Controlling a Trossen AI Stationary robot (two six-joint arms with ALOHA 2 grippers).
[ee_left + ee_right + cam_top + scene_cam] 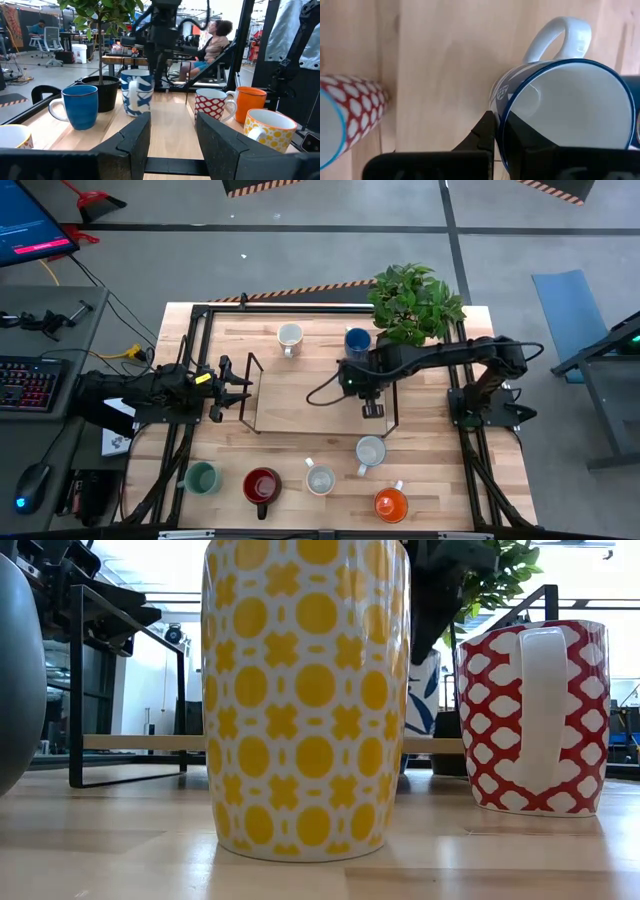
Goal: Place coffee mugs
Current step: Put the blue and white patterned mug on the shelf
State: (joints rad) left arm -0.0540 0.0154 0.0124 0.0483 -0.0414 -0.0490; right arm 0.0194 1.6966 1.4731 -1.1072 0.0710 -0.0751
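Note:
My right gripper (372, 406) is shut on a white mug with a blue pattern (560, 110) over the table's middle. It also shows in the left wrist view (137, 92) and far back in the low view (425, 690). A red-and-white mug (370, 450), a yellow-patterned mug (320, 478), a red mug (262, 485), a green mug (203, 478) and an orange mug (390, 503) stand near the front edge. A cream mug (290, 337) and a blue mug (357, 340) stand at the back. My left gripper (228, 385) is open and empty at the left. My right gripper holds the patterned mug by its rim (499, 107), about a quarter turn round from the handle (560, 35). One finger (525, 137) is inside the mug and one (481, 135) outside. The fingers point down from above. The mug hangs upright, its base seemingly just above the wire frame's raised wooden board.
A black wire frame (255, 395) stands on the table's middle, around the held mug. A potted plant (412, 302) stands at the back right, next to the blue mug. Bare wood lies between the frame and the front row of mugs. People sit in the room beyond.

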